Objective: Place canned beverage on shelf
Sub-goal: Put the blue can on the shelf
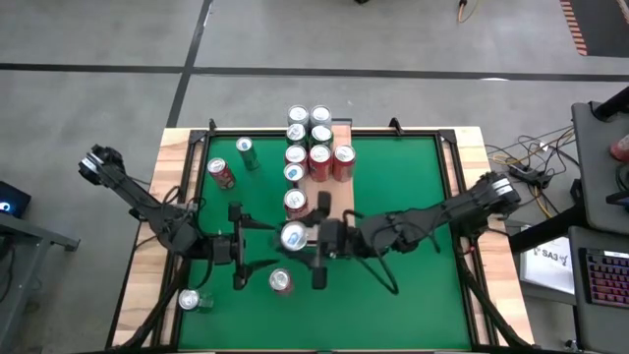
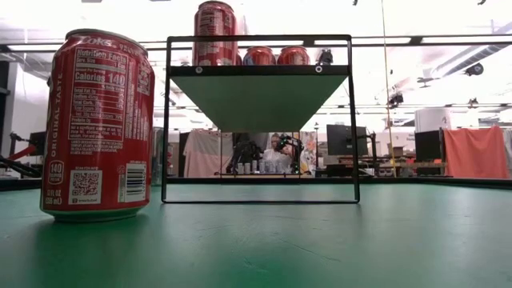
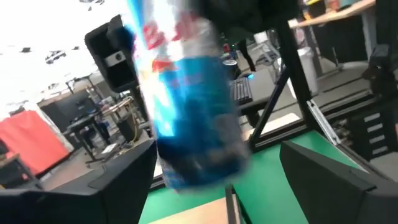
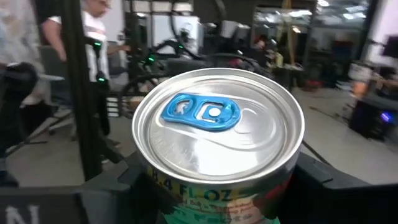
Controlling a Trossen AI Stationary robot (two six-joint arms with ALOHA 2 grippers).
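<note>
Clamping the blue-and-silver energy-drink can (image 1: 293,236) upright in the right gripper (image 1: 305,238), fingers pressing in on either side of the can body just below the rim, silver lid and blue tab facing up in the right wrist view. Holding it near the middle of the table (image 1: 413,197), just off the inner end of the shelf (image 1: 340,197), the board running from the table's far edge toward the centre. Probably carrying it clear of the green surface, since nothing of it is showing in the low view, though contact cannot be told for sure. Keeping the grip high on the sides, likely so the can stays vertical for setting down. Hovering the left gripper (image 1: 251,246) just beside the can on its other side, fingers spread wide and gripping nothing, apparently waiting or steadying. Filling the far part of the shelf already: Coke cans (image 1: 319,157) and silver-topped ones crowding together, leaving bare board only at the inner end, the likely target. Lying loose elsewhere: a Coke can (image 2: 100,124) toward the near edge, a red can (image 1: 222,174) and a green can (image 1: 246,152) toward the far left corner, a silver can (image 1: 192,300) by the left edge.
</note>
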